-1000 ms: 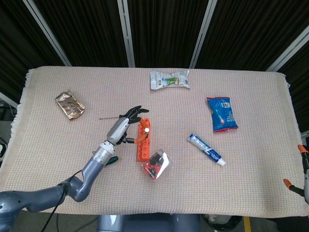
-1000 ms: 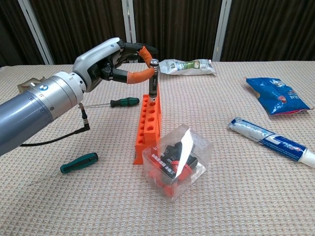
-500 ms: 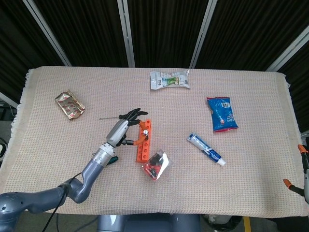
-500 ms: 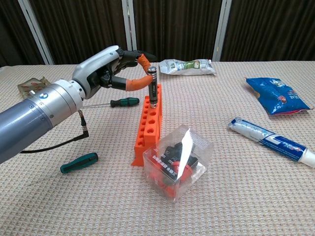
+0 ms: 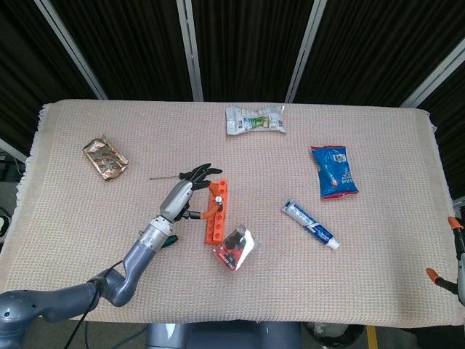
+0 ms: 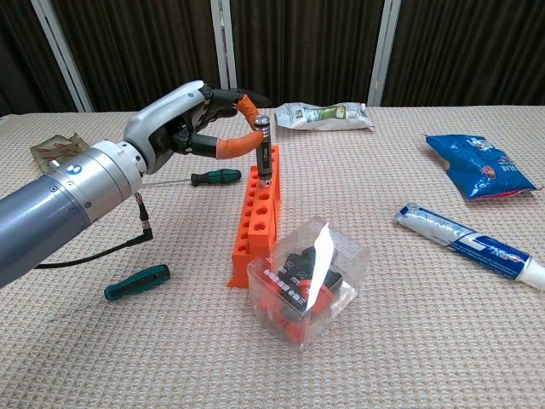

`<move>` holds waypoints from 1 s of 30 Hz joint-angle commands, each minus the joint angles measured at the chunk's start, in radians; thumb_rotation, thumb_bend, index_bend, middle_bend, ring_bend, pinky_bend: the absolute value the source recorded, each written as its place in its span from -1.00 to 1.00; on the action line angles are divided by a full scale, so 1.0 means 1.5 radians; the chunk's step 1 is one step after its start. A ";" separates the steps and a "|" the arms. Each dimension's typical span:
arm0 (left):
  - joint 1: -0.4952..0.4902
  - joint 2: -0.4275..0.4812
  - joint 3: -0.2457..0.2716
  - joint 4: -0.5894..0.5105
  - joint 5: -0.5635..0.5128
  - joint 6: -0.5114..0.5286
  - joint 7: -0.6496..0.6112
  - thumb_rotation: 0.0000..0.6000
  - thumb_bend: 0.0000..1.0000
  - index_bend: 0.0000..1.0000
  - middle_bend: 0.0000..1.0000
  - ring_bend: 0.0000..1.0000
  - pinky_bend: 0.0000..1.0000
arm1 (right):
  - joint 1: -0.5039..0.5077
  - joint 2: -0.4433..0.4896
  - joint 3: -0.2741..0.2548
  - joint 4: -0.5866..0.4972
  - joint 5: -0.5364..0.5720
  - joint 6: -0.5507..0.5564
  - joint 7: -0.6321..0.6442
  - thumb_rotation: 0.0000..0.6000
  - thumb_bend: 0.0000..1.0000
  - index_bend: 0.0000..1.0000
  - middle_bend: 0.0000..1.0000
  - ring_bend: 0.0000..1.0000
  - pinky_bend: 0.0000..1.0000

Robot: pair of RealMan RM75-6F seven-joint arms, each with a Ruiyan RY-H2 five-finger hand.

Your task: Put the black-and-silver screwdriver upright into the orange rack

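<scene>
left hand [image 6: 183, 128]: fingers curled toward the screwdriver's top, an orange fingertip [image 6: 243, 141] pinching the upper shaft against the thumb; other fingers spread above.
right hand: partly seen at the right edge of the head view.
black-and-silver screwdriver [image 6: 264, 152]: stood upright in a hole short of the rack's far end, silver cap on top, tip seated in the hole.
orange rack [image 6: 256, 215]: lay on the table cloth, long axis running away from the chest camera, near end just beside the plastic box.
clear plastic box [image 6: 305, 280]: touched or nearly touched the rack's near end; black and red parts inside.
green-handled screwdrivers: one [image 6: 136, 282] flat near the left arm, another [image 6: 215, 177] flat behind the hand.
toothpaste tube [image 6: 467, 243]: flat, well right of the rack.
blue snack bag [image 6: 478, 165]: far right.
silver-green packet [image 6: 324, 114]: far edge, behind the rack.
gold foil pack [image 5: 104, 159]: far left.
</scene>
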 commanded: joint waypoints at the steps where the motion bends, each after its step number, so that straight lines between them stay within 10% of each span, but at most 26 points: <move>1: 0.001 0.001 0.001 -0.001 0.002 0.002 0.000 0.76 0.11 0.29 -0.73 -1.00 -1.00 | 0.000 0.000 0.000 0.000 0.000 -0.001 0.000 1.00 -1.00 -0.89 -0.83 -1.00 -0.71; 30: 0.008 -0.002 -0.001 0.007 -0.012 -0.011 -0.003 0.77 0.11 0.28 -0.73 -1.00 -1.00 | 0.002 0.001 0.000 -0.005 0.004 -0.005 -0.007 1.00 -1.00 -0.89 -0.83 -1.00 -0.71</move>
